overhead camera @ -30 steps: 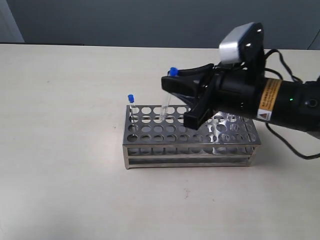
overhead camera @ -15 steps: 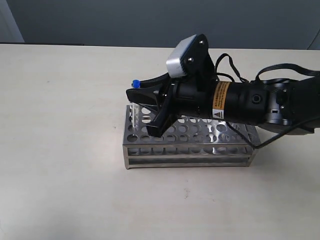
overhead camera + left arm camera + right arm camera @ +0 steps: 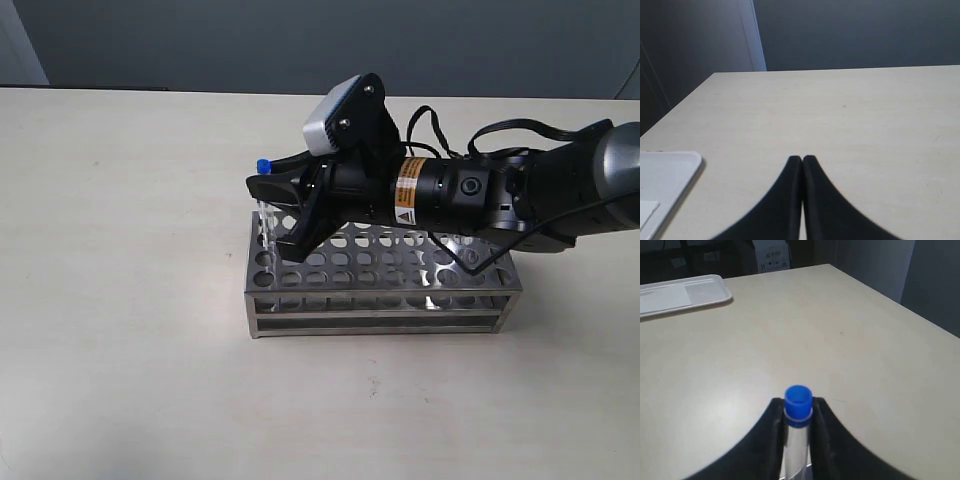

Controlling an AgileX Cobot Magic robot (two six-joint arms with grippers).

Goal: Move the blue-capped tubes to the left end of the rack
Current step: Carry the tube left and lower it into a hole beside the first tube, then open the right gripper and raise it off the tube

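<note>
my right pincer (image 3: 798, 414), clamped on a blue-capped tube (image 3: 263, 164), has swung from mid-rack to the far-left corner of the rack (image 3: 380, 300). the tube hangs over the holes there, seemingly not yet seated, so lowering it looks next. my left pincer (image 3: 802, 160) sits closed over the counter (image 3: 840, 115).

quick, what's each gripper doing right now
Left gripper: closed, holding nothing.
Right gripper: closed on a blue-capped tube, at the left end of the rack.

Even, soft indoor light, faint shadow beneath rack (image 3: 380, 320); steel glints, close wrist-view foregrounds soft
</note>
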